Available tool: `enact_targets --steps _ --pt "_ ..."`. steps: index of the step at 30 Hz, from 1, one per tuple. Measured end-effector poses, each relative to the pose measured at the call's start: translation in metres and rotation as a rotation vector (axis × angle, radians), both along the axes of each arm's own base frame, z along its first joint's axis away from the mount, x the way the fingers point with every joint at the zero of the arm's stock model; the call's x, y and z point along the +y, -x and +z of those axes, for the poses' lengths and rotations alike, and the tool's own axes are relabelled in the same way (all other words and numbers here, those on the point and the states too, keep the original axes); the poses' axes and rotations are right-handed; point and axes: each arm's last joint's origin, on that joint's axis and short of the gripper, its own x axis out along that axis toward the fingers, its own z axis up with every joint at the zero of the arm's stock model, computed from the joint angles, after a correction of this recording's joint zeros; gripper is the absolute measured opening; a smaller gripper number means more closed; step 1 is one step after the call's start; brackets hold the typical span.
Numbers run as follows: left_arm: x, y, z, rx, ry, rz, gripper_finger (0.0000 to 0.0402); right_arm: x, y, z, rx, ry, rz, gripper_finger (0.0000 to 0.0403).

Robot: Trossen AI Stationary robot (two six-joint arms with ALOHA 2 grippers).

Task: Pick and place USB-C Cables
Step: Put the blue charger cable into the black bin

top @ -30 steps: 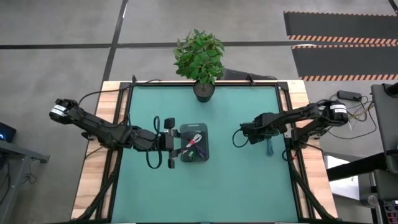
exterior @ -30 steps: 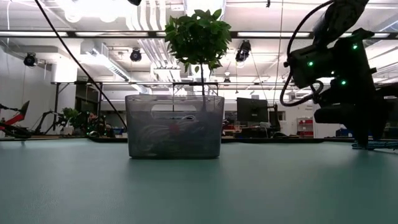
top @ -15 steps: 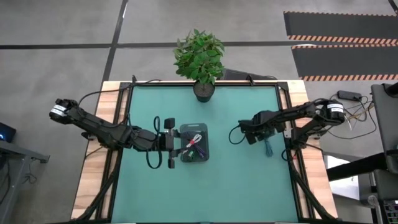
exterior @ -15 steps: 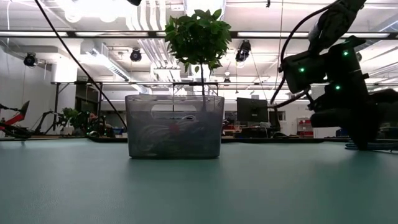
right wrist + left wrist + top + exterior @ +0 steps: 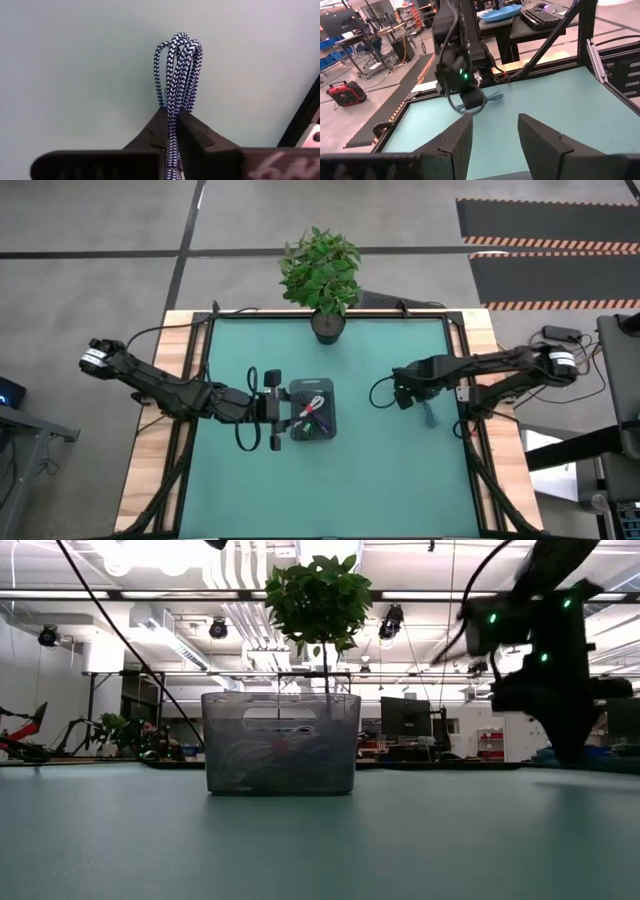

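A blue-and-white braided USB-C cable (image 5: 177, 65) hangs bundled just above the green table near its right edge, and my right gripper (image 5: 172, 131) is shut on it. From above, the cable (image 5: 429, 418) reaches toward the near edge from my right gripper (image 5: 417, 401). A grey tray (image 5: 331, 387) at the table's middle holds a white cable (image 5: 315, 401) and other bundled cables. My left gripper (image 5: 493, 136) stands open at the tray's left end, with nothing between its fingers. My right gripper pinches the cable bundle between its two fingers at one end (image 5: 172, 112). Several strands pass through the gap. The fingers come from above and run along the bundle. The looped far end (image 5: 179, 41) stretches out ahead of the fingertips, close over the table.
A potted plant (image 5: 325, 275) stands at the middle of the far edge. Wooden strips and black frame rails (image 5: 470, 380) run along the table's left and right sides. Open green surface (image 5: 380, 470) lies between the tray and the cable and along the near edge.
My right gripper has shut on the blue cable's end. Its arm has stretched out and the gripper has shifted slightly toward the table's left and far edges. The cable has been lifted off the table.
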Motion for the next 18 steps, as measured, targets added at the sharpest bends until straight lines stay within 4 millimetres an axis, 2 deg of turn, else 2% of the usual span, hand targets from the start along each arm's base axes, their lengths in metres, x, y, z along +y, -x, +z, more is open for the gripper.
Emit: enact_targets --steps 5,11,18 --pt "0.0 0.0 0.0 0.0 0.001 0.0 0.0142 0.014 -0.001 0.023 -0.212 0.11 0.089 0.0011" --pt "0.0 0.0 0.0 -0.003 0.029 0.005 0.0142 0.039 -0.016 0.046 -0.557 0.305 0.27 0.0011" --pt "0.0 0.0 0.0 -0.008 0.055 0.009 0.0142 0.071 -0.039 0.055 -0.897 0.531 0.531 0.0012"
